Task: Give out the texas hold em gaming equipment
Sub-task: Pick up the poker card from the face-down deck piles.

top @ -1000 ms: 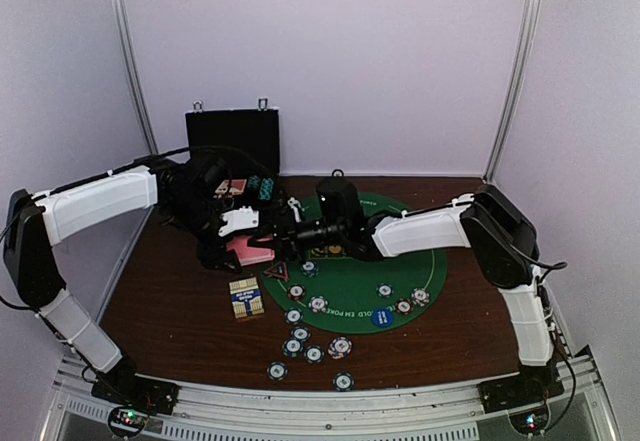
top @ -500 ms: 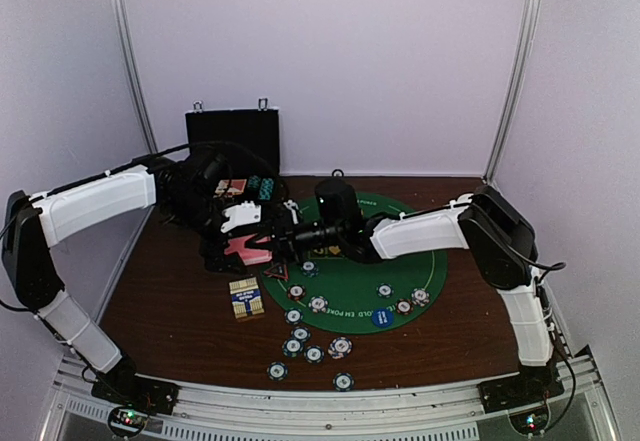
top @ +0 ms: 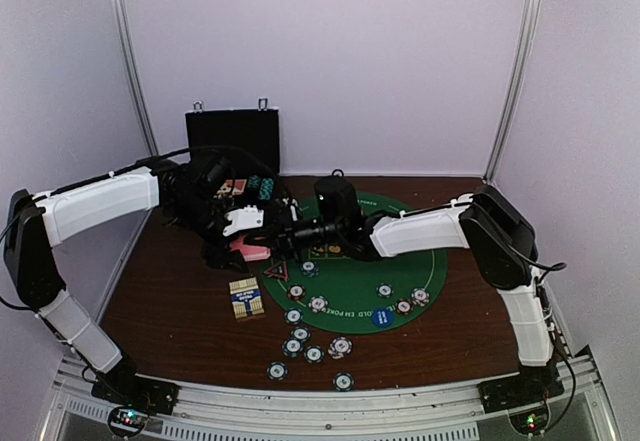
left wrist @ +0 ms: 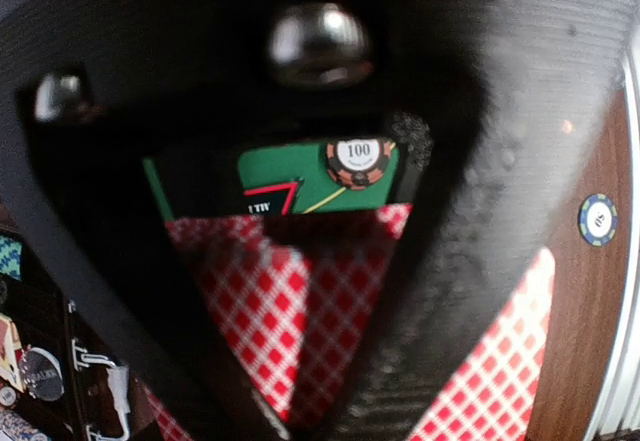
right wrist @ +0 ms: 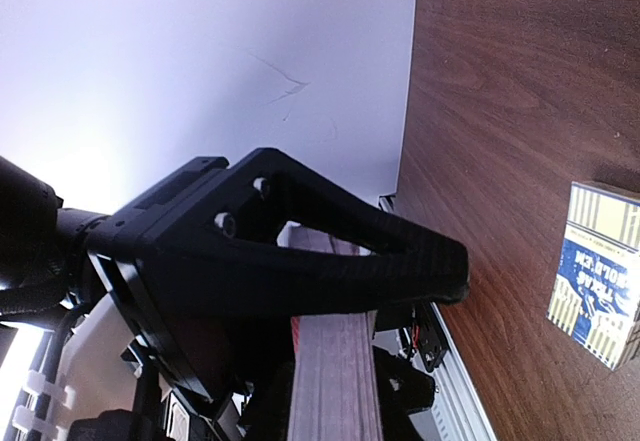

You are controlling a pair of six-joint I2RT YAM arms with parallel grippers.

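A stack of pink-red-backed playing cards point(top: 252, 250) hangs above the table's left side, where my two grippers meet. My left gripper point(top: 243, 231) is over it. In the left wrist view the red-checked cards point(left wrist: 290, 281) sit in the V of that gripper point(left wrist: 322, 333), which is shut on them. My right gripper point(top: 283, 234) reaches in from the right. It point(right wrist: 335, 316) is shut on the deck's edge point(right wrist: 335, 386) under a black finger point(right wrist: 330, 251). Striped poker chips point(top: 318, 304) lie on the green mat point(top: 350, 283) and in front of it point(top: 293, 346). The red-edged triangle point(top: 276, 272) and a blue marker disc point(top: 381, 316) also lie on the mat.
A blue-and-yellow card box point(top: 246, 298) lies on the brown table, also seen in the right wrist view point(right wrist: 598, 273). The black hinged case point(top: 232, 139) stands open at the back left, with chips in its tray. Metal frame posts rise at both sides.
My right gripper has stayed at the cards. The left gripper with the cards has shifted slightly.
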